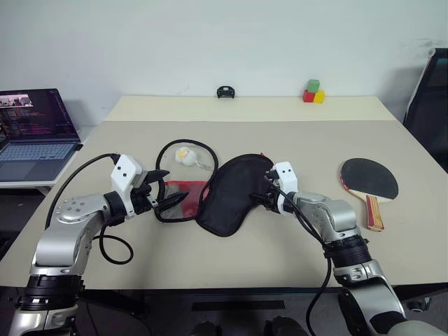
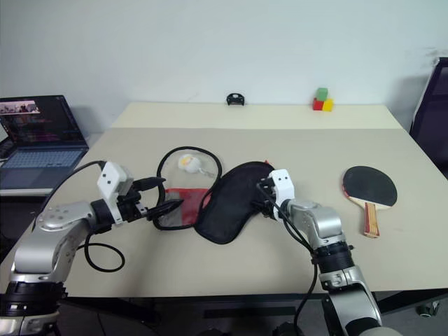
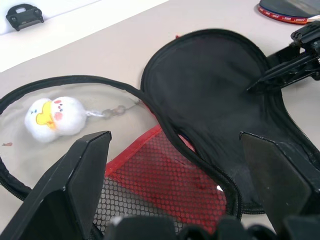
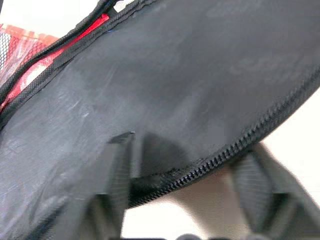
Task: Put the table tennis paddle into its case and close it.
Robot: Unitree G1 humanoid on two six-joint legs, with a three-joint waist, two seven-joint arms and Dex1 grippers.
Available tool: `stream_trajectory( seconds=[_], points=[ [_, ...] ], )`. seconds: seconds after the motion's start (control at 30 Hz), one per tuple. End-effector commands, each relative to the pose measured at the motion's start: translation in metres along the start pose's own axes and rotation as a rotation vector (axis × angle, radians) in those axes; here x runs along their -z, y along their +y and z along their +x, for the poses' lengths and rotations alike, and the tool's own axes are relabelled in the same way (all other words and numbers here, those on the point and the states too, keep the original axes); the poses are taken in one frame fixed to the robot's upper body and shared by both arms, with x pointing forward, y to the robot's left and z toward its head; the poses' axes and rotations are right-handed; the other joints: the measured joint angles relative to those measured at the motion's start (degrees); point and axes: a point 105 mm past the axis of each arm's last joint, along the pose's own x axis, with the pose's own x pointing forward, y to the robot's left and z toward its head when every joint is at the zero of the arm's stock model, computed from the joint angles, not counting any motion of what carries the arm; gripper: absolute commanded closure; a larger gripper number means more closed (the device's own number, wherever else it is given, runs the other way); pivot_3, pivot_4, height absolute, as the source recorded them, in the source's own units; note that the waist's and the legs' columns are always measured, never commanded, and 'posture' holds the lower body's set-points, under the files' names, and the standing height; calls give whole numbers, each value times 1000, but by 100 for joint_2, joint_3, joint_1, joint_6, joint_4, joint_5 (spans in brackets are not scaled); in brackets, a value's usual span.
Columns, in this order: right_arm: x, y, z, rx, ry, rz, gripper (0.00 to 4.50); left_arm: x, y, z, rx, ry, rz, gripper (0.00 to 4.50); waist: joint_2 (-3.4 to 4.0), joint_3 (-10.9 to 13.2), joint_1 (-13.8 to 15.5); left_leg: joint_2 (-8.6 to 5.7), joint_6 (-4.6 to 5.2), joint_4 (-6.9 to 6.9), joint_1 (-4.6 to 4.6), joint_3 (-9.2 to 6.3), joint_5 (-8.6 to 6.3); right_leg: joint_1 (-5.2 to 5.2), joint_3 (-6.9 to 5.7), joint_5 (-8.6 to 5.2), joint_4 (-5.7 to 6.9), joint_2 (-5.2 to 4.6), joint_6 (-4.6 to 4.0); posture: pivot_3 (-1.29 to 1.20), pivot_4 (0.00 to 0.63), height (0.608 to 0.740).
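Observation:
The case lies unzipped on the table's middle, its black flap spread flat and its red mesh panel to the left. The table tennis paddle rests flat to the right of the case, handle toward me, touched by nothing. My left gripper hovers open over the red mesh panel, holding nothing. At the flap's right rim, my right gripper has its jaws half closed astride the zip edge, one finger on the fabric.
A white plush charm on a chain lies inside a black loop of the case's zip edge. A laptop stands at the left. Coloured blocks and a small black object sit at the far edge. A black chair stands at the right.

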Motion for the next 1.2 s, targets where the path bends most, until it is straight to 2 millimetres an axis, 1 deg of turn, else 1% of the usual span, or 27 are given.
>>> stream_trajectory(
  seconds=[0.03, 0.17, 0.2, 0.37, 0.53, 0.8, 0.97, 1.2],
  points=[
    [-16, 1, -3, -7, -42, -21, 2999, -16, -6, 2, 17, -41, 62, 0, 0, 0, 0, 0, 0, 0, 0, 0, 0, 0, 0, 0, 0, 0, 0, 0, 150, 740],
    [-18, -6, -6, 3, -39, 0, 4359, -21, -9, 7, 38, -53, 76, 0, 0, 0, 2, 0, 0, 0, -1, 0, 0, 0, 0, 0, 0, 0, 0, 0, 150, 740],
    [-19, -7, -6, 4, -38, 1, 4434, -22, -10, 7, 41, -55, 79, 0, 0, 0, 3, 0, 0, 0, 0, 0, 0, 0, 0, 0, 0, 0, 0, 0, 150, 740],
    [-24, -24, -19, 13, -14, -14, 4434, -27, -17, 14, 83, -70, 88, 0, 0, 0, 8, -1, 0, 0, -2, 0, 0, 0, -1, 0, -2, 0, 0, 0, 150, 740],
    [-30, -48, -33, 34, 23, -37, 4434, -30, -27, 24, 134, -85, 93, 0, 0, 0, 11, -2, 0, 0, -3, 1, 0, 0, -2, 0, -2, 0, 0, 0, 150, 740],
    [-39, -79, -49, 68, 83, -106, 4434, -34, -35, 35, 180, -101, 98, 0, 0, 0, 9, -2, 1, 0, -4, 3, 0, 0, -1, 0, -4, 0, 0, 0, 150, 740],
    [-48, -93, -55, 77, 112, -164, 4434, -35, -38, 39, 196, -106, 100, 0, 0, 0, 9, -2, 1, 0, -4, 4, 0, 0, -1, 0, -5, 0, 0, 0, 150, 740],
    [-53, -102, -56, 54, 176, -259, 4434, -35, -40, 42, 202, -111, 101, 0, -1, 0, 8, -2, 1, 0, -5, 5, 0, 0, 0, 0, -6, 0, 0, 0, 150, 740]
  ],
)
